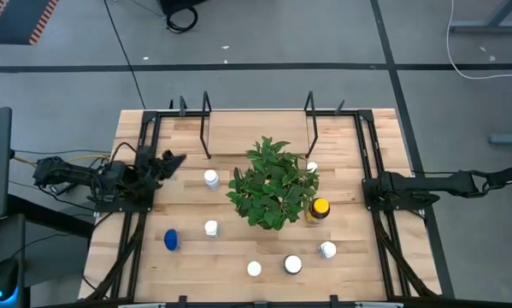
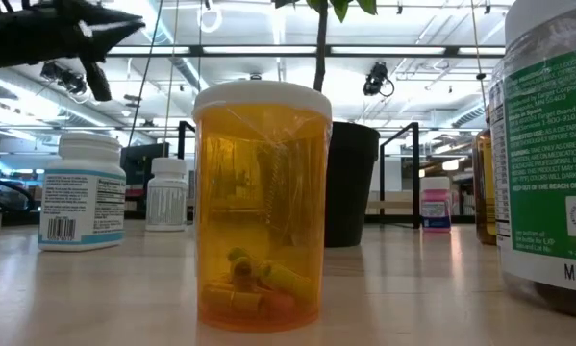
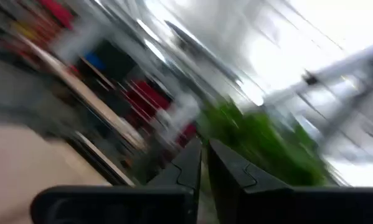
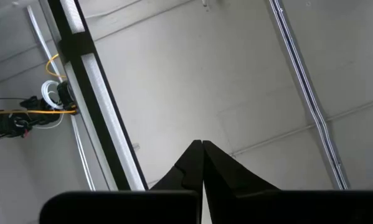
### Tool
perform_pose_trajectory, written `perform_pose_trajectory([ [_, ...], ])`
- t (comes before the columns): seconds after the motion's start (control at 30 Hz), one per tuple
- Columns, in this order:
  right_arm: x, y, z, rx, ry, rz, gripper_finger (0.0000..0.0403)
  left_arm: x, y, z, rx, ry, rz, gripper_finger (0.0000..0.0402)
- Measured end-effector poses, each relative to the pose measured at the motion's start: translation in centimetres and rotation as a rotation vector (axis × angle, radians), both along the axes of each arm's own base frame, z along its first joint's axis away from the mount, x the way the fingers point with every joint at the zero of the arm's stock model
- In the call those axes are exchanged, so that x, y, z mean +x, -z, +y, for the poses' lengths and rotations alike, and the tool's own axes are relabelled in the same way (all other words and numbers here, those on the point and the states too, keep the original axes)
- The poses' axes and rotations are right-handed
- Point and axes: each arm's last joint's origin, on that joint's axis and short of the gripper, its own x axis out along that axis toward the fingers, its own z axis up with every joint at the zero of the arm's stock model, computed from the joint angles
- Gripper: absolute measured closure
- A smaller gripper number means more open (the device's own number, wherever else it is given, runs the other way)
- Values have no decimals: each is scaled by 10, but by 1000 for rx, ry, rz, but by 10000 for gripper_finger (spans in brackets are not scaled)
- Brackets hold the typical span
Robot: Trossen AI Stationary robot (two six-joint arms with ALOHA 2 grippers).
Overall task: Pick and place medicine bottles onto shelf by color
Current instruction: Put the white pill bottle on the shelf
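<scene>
Several small pill bottles stand upright on the wooden table around a potted plant [image 1: 273, 184]. There are white-capped ones at the left [image 1: 211, 178] [image 1: 211, 228] and near the front [image 1: 292, 264], a blue one [image 1: 171, 239], and an amber one with a yellow cap [image 1: 319, 208]. The black wire shelf [image 1: 206, 115] stands at the far edge. My left gripper [image 1: 177, 159], shut and empty, hangs above the table's left side, left of the nearest white bottle; it also shows in the low view [image 2: 124, 21]. My right gripper [image 4: 202, 146] is shut and empty; its arm [image 1: 409, 184] lies at the table's right edge.
In the low view an amber bottle with a white cap [image 2: 262, 207] stands close up, with a large green-labelled bottle [image 2: 547, 144] at the right. The plant's black pot [image 2: 350, 183] stands mid-table. Black frame rails [image 1: 144, 171] run along both sides of the table.
</scene>
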Motion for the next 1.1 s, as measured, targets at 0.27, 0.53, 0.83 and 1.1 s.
perform_pose_trajectory([
  [0.27, 0, 0, 0, 0, 0, 0, 393, -17, -14, 14, -537, -266, -399, 367],
  [0.53, 0, 0, 0, 11, 33, 0, 393, -26, -43, 18, -662, -315, -579, 365],
  [0.83, 5, -1, -6, 176, 320, 67, 393, -11, -184, 11, 49, -347, 9, 369],
  [1.1, 83, -7, -39, 436, 359, 765, 393, 18, -260, 8, 334, -418, 428, 361],
])
